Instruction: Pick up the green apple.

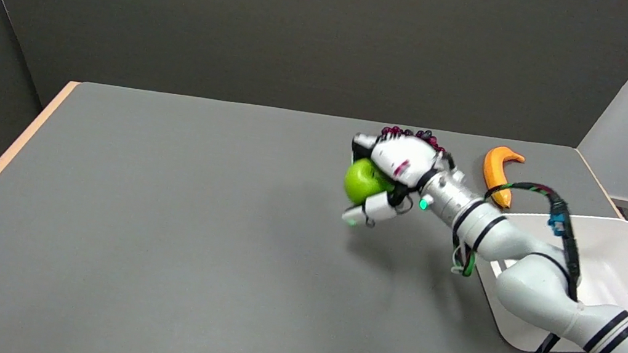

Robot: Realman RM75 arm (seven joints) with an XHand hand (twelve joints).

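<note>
Apple, green, wrapped in the right hand and, judging by the shadow lower down, clear of the table. Probably light but rigid, with smooth round skin likely to slip; best taken around the widest part, fingers over the top and thumb beneath, as here. Grey matte table under the hand, flat and bare there. Dark grapes just behind the hand, banana beyond the wrist, white bin beside the forearm. Dark walls behind.
</note>
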